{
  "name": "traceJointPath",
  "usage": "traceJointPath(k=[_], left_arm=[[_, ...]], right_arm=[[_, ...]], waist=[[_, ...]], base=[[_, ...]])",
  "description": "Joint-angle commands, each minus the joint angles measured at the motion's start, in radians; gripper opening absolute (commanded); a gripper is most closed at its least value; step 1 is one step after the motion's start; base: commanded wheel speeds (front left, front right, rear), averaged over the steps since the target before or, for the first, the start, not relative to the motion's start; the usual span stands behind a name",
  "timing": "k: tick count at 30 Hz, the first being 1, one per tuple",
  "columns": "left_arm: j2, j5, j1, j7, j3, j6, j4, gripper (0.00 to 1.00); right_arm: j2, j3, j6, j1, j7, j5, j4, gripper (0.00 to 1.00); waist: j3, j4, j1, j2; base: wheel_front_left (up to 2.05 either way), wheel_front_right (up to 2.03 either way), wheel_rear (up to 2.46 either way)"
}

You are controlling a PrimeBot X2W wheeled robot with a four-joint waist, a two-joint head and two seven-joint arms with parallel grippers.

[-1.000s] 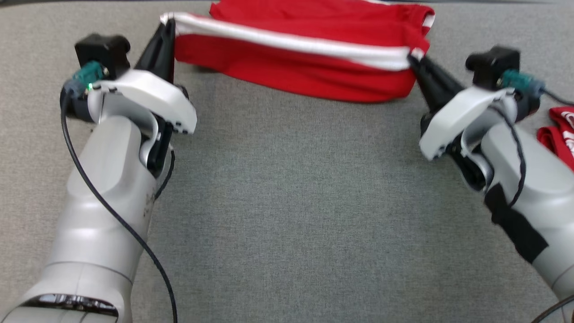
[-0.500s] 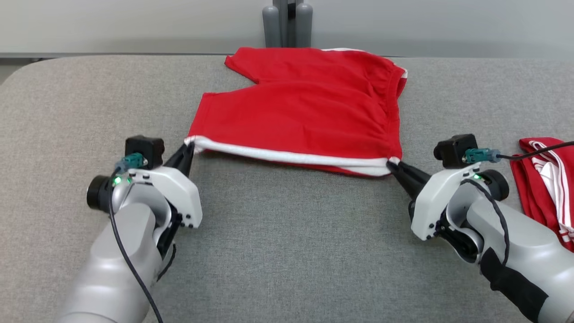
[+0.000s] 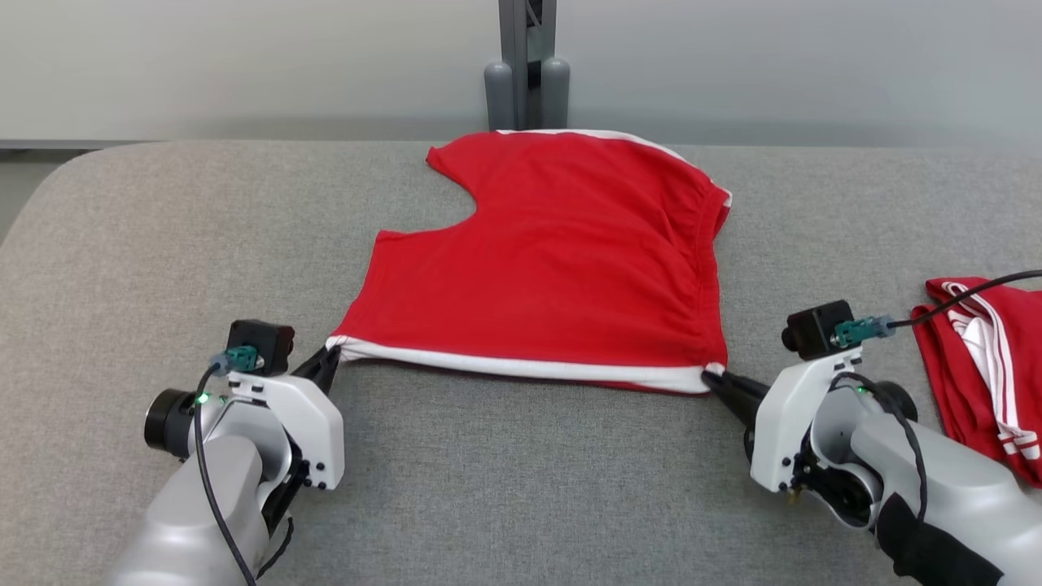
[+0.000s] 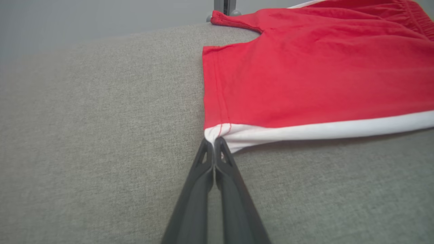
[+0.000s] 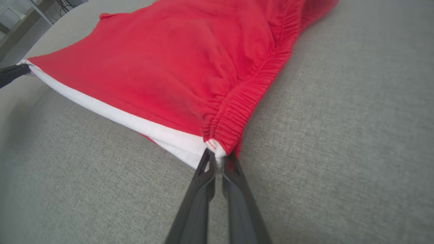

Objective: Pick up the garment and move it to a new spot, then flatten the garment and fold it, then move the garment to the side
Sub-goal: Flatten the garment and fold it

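Shorts [image 3: 553, 260] lie spread on the table [image 3: 521, 488] beyond the fingertips [image 4: 203, 159], no longer hanging bunched as a second ago. The left gripper [image 3: 330, 356] and right gripper [image 3: 711, 377] stay clamped on the white edge's two corners; flattening looks nearly done, folding next.

Left gripper [image 4: 213, 144] fingertips pinched on red shorts' [image 4: 305, 71] white-striped corner, grey table [image 4: 101, 135] beneath

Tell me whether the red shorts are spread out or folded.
Spread out, not folded: the red shorts lie open on the grey table, legs apart, near edge stretched between left gripper and right gripper.
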Motion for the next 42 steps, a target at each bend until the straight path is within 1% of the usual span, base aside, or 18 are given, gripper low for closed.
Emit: traceJointPath(k=[1, 10, 16, 20, 23, 34, 42], left_arm=[[0.019, -0.015, 0.018, 0.001, -0.012, 0.000, 0.003, 0.00], [0.058, -0.096, 0.111, 0.028, -0.145, 0.000, -0.036, 0.00], [0.107, -0.140, 0.168, 0.035, -0.225, 0.000, -0.084, 0.00], [0.133, -0.167, 0.203, 0.029, -0.272, 0.000, -0.123, 0.00], [0.148, -0.183, 0.224, 0.032, -0.296, 0.000, -0.145, 0.00], [0.257, -0.259, 0.312, 0.070, -0.403, 0.000, -0.286, 0.00], [0.363, -0.296, 0.357, 0.159, -0.474, 0.000, -0.421, 0.00]], right_arm=[[-0.014, 0.003, -0.001, 0.026, 0.016, 0.018, -0.001, 0.00], [-0.024, 0.011, -0.001, 0.133, 0.139, 0.082, -0.060, 0.00], [-0.052, 0.012, -0.001, 0.207, 0.199, 0.123, -0.107, 0.00], [-0.073, 0.013, -0.001, 0.261, 0.247, 0.176, -0.153, 0.00], [-0.086, 0.012, -0.001, 0.280, 0.264, 0.188, -0.178, 0.00], [-0.153, 0.012, -0.001, 0.380, 0.376, 0.230, -0.318, 0.00], [-0.194, 0.012, -0.001, 0.422, 0.442, 0.277, -0.396, 0.00]], waist=[[-0.016, 0.002, -0.0001, 0.0000], [-0.113, 0.003, -0.0001, 0.0000], [-0.162, 0.015, -0.0001, 0.0000], [-0.190, 0.028, -0.0001, 0.0000], [-0.201, 0.032, -0.0001, 0.0000], [-0.250, 0.043, -0.0001, 0.0000], [-0.269, 0.053, -0.0001, 0.0000]], base=[[0.00, 0.00, 0.00], [0.00, 0.00, 0.00], [0.00, 0.00, 0.00], [0.00, 0.00, 0.00], [0.00, 0.00, 0.00], [0.00, 0.00, 0.00], [0.00, 0.00, 0.00]])
